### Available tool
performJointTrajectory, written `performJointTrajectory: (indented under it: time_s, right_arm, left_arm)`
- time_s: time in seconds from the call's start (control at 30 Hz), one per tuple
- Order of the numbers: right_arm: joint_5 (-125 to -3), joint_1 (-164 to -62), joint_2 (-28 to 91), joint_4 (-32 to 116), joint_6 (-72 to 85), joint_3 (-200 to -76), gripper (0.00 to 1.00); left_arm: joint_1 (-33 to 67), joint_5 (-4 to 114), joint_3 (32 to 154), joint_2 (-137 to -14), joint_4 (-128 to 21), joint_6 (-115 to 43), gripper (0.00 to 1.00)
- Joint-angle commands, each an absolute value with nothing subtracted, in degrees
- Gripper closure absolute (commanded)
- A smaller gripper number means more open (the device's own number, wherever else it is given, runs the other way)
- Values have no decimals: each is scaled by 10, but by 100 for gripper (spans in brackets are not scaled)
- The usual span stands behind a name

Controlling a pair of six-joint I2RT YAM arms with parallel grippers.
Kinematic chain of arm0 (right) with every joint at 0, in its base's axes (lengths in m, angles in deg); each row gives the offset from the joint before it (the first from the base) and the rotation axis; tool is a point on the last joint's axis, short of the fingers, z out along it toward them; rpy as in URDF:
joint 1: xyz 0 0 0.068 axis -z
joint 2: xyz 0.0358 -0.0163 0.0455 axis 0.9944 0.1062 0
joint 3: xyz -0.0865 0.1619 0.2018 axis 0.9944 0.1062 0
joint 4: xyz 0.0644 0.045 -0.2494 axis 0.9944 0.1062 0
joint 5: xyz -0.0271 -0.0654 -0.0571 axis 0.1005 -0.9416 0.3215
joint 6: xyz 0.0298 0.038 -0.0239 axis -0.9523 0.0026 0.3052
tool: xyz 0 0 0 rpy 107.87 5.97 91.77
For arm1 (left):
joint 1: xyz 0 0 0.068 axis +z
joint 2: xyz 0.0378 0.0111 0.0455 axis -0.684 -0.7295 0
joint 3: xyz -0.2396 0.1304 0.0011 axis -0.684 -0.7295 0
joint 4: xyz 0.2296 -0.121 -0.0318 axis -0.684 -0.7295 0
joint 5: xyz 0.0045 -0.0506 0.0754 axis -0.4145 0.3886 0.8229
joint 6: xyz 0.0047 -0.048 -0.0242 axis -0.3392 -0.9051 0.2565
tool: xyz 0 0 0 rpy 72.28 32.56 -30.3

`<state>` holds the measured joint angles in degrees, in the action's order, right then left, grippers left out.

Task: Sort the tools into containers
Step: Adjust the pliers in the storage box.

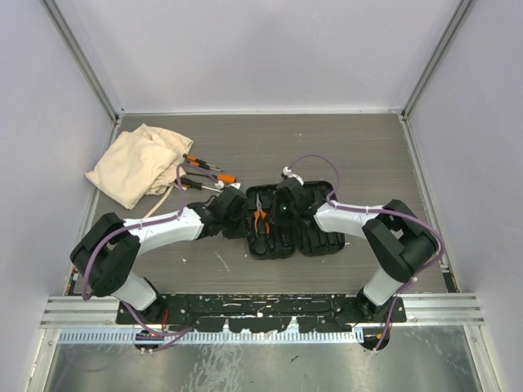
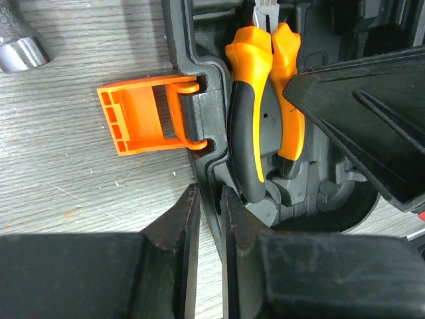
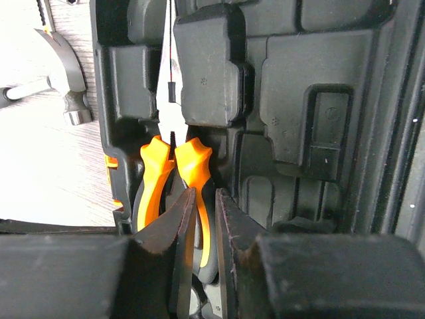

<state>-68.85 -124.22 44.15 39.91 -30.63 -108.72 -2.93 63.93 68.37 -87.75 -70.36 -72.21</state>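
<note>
Grey wood table (image 1: 368, 147) | orange-black steel pliers (image 3: 156, 179) nested in black plastic case (image 3: 285, 100) | right gripper (image 3: 202, 196) pinching one handle | left gripper (image 2: 209, 193) clamped on case rim

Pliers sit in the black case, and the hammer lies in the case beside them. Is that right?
Not quite. The pliers do sit in the black case, but the hammer lies on the table beside the case, not in it. The right wrist view shows this.

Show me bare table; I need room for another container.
Bare: table right of the tool case, along the back wall, and before the arm bases. Crowded: cloth bag and screwdrivers far left; left gripper on the case rim, right gripper on the pliers.
</note>
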Motion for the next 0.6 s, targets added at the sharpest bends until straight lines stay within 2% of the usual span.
performJointTrajectory:
  time_s: [0.0, 0.13, 0.47, 0.57]
  right_arm:
    - [-666, -1280, 470, 412, -327, -1071, 83]
    - [-700, -1280, 442, 438, -315, -1079, 77]
    - [-749, -1280, 366, 457, -263, -1106, 50]
    - [-757, -1280, 371, 477, -252, -1124, 46]
  left_arm:
    - [-43, 645, 693, -906, -671, -718, 99]
    - [-42, 654, 695, -900, -685, -714, 100]
    - [-43, 668, 697, -888, -697, -710, 100]
    - [-42, 667, 699, -890, -700, -710, 100]
